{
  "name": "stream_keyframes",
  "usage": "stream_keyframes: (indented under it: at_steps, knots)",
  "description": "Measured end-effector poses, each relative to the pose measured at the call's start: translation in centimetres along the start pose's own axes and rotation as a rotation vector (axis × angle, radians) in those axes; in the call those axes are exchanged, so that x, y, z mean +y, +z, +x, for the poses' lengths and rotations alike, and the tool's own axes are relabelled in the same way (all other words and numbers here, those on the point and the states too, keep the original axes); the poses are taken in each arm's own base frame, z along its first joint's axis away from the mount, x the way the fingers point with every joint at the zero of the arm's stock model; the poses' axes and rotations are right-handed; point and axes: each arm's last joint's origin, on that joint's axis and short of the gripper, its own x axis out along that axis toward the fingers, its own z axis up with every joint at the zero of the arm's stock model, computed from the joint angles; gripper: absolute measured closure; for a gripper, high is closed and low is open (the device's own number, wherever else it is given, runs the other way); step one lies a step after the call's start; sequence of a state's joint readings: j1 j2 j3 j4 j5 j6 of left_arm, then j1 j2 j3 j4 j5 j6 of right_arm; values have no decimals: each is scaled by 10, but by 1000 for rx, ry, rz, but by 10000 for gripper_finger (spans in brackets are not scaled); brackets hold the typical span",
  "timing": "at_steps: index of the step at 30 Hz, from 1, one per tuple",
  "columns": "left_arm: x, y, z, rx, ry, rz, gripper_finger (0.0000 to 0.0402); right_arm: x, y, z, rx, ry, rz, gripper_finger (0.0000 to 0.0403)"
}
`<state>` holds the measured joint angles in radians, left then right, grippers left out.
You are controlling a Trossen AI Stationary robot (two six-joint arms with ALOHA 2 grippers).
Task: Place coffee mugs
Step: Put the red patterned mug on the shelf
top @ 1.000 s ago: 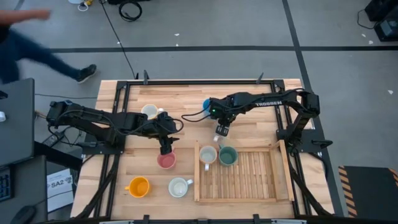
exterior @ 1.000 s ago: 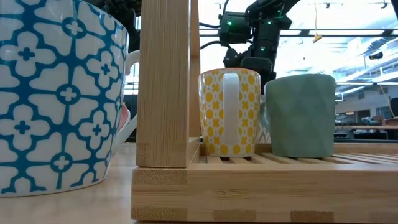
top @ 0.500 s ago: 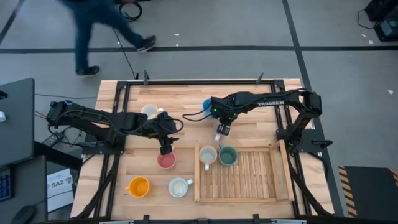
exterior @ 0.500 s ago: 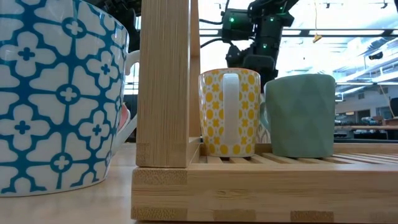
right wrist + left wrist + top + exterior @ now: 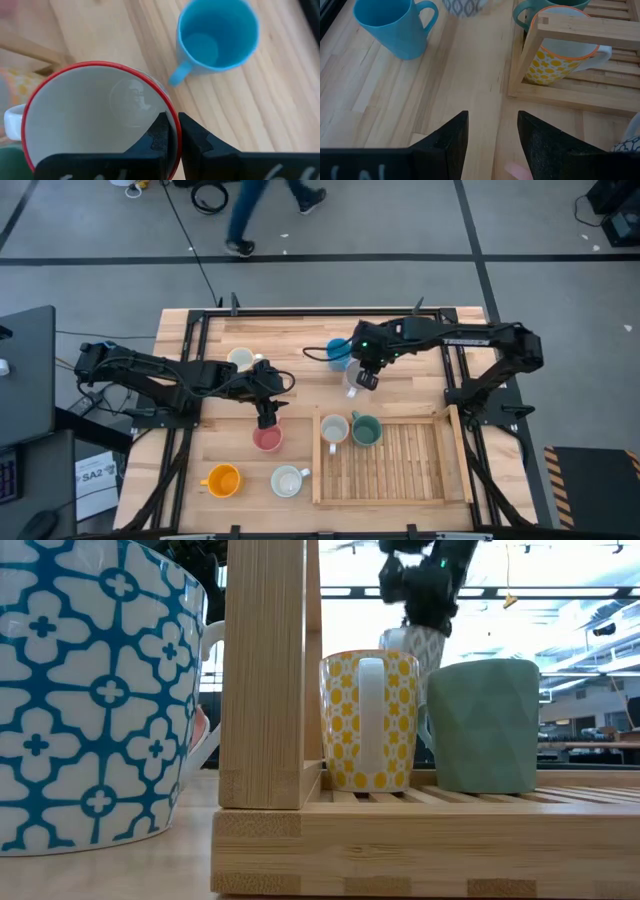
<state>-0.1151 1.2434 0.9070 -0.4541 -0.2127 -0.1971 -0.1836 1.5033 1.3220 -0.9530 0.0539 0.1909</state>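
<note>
Jaws of our right gripper [image 5: 170, 131] are pinching the red-rimmed mug [image 5: 95, 120] by its wall, above the surface beside the blue mug [image 5: 218, 36]; rigid, glazed, breakable. Left jaws [image 5: 492, 132] are standing apart over the pink mug [image 5: 267, 438].

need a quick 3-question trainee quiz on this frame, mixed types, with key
1. True or false: the right gripper pinches the rim of a red-rimmed mug.
2. How many mugs stand in the wooden tray? A) one B) two C) four
3. Fill in: the left gripper hovers over the ____ mug.

Key: 1 true; 2 B, the yellow-dotted mug and the green mug; 3 pink.
</note>
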Motion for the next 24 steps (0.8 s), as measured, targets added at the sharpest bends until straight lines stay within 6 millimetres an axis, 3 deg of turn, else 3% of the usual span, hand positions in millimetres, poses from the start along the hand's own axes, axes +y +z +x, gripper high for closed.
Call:
stream_keyframes:
  at_steps: [9,14,19,24]
  knots:
    - [0,0,0,0,0,-1,225,37,12,-65,-146,97,-105,375]
    - [0,0,0,-1,0,-1,225,65,16,-90,-197,162,-183,375]
    - [0,1,0,-11,-2,-3,225,95,16,-102,-213,229,-217,375]
    - [0,2,0,-16,-3,-4,225,126,5,-99,-168,284,-251,375]
